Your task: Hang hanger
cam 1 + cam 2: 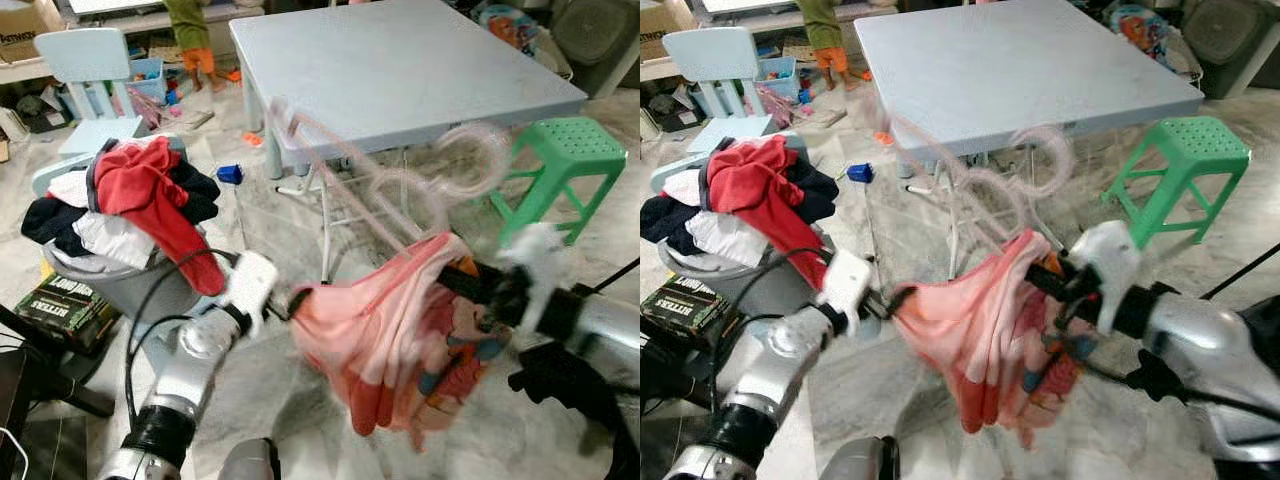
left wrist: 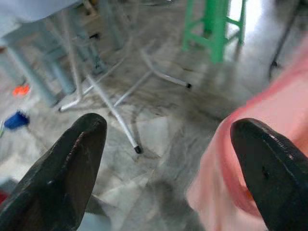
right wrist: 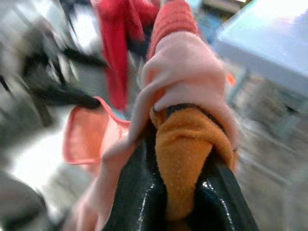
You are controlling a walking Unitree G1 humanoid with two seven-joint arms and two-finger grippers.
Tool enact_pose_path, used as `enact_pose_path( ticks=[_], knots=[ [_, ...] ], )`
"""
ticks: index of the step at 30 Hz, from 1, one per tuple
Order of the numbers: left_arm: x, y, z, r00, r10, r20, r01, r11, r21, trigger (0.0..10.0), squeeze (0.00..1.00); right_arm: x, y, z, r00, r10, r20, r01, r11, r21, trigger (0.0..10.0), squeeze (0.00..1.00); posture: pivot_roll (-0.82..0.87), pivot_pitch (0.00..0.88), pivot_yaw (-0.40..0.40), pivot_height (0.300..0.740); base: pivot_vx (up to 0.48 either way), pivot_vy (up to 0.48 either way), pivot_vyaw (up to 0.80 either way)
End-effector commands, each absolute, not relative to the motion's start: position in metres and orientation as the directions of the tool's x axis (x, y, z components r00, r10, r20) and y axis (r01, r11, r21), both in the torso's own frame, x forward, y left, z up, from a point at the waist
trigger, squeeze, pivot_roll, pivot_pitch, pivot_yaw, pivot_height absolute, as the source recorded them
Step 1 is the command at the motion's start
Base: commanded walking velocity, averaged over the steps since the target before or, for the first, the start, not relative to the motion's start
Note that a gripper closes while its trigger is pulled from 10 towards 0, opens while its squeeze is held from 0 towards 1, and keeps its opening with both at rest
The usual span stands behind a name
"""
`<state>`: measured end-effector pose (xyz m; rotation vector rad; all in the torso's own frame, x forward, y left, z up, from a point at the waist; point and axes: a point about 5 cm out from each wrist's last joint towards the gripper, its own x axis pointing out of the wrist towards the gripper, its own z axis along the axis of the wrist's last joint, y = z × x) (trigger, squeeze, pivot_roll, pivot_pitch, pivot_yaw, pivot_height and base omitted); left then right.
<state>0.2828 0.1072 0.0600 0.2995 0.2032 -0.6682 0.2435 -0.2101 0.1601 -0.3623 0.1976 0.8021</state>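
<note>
Marble floor, your view: grey folding table point(image 1: 400, 70) upper centre, green stool point(image 1: 560, 175) right, laundry basket point(image 1: 120, 285) heaped with clothes at left. Pink garment point(image 1: 380, 330) centre frame, hanger point(image 1: 400, 170) blurred above it. Your right gripper point(image 3: 180, 192) is clamped on the garment's folds; your left gripper point(image 2: 168, 163) is spread wide at its edge, gripping nothing.

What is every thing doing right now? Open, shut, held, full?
left claw: open, beside the pink garment.
right claw: shut on the pink garment.
pink garment: held up, hanging bunched.
pink hanger: blurred, above the garment.
laundry basket: heaped full with clothes.
green stool: upright on the floor.
grey table: standing, top bare.
</note>
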Motion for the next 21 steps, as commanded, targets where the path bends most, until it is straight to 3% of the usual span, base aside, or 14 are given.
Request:
enact_pose_path(
  ticks=[1,2,3,5,8,12,15,21],
  knots=[
    [0.28,0.102,0.066,0.736,-0.623,-0.264,0.676,0.69,0.258,10.0,1.0,0.246,-0.211,0.16,0.7,0.646,-0.304,-0.714,0.641,-0.282,10.0,0.0,-0.05,0.038,0.012,0.74,0.0,0.0,0.0],
    [0.274,0.099,0.067,0.68,-0.677,-0.282,0.733,0.624,0.27,10.0,1.0,0.249,-0.213,0.156,0.715,0.614,-0.336,-0.699,0.639,-0.321,10.0,0.0,-0.04,0.041,0.009,0.74,0.0,0.0,0.0],
    [0.274,0.099,0.067,0.68,-0.677,-0.282,0.733,0.624,0.27,10.0,1.0,0.249,-0.213,0.156,0.715,0.614,-0.336,-0.699,0.639,-0.321,10.0,0.0,-0.04,0.041,0.009,0.74,0.0,0.0,0.0],
    [0.262,0.099,0.062,0.572,-0.734,-0.366,0.816,0.462,0.348,10.0,1.0,0.248,-0.213,0.142,0.684,0.587,-0.434,-0.729,0.528,-0.435,10.0,0.0,-0.04,0.034,0.01,0.74,0.0,0.0,0.0],
    [0.257,0.097,0.063,0.506,-0.761,-0.407,0.855,0.379,0.354,10.0,1.0,0.252,-0.214,0.136,0.684,0.568,-0.459,-0.728,0.493,-0.475,10.0,0.0,-0.03,0.04,0.014,0.74,0.0,0.0,0.0],
    [0.257,0.095,0.071,0.484,-0.782,-0.393,0.865,0.358,0.353,10.0,1.0,0.255,-0.216,0.131,0.671,0.562,-0.483,-0.738,0.446,-0.506,10.0,0.0,-0.03,0.04,0.014,0.74,0.0,0.0,0.0],
    [0.263,0.099,0.087,0.517,-0.787,-0.335,0.833,0.374,0.407,10.0,1.0,0.249,-0.222,0.124,0.598,0.573,-0.56,-0.8,0.386,-0.46,10.0,0.0,-0.03,0.043,0.015,0.74,0.0,0.0,0.0],
    [0.268,0.107,0.096,0.522,-0.786,-0.332,0.822,0.358,0.443,10.0,1.0,0.246,-0.23,0.114,0.545,0.557,-0.626,-0.837,0.319,-0.445,10.0,0.0,-0.03,0.046,0.009,0.74,0.0,0.0,0.0]
  ],
)
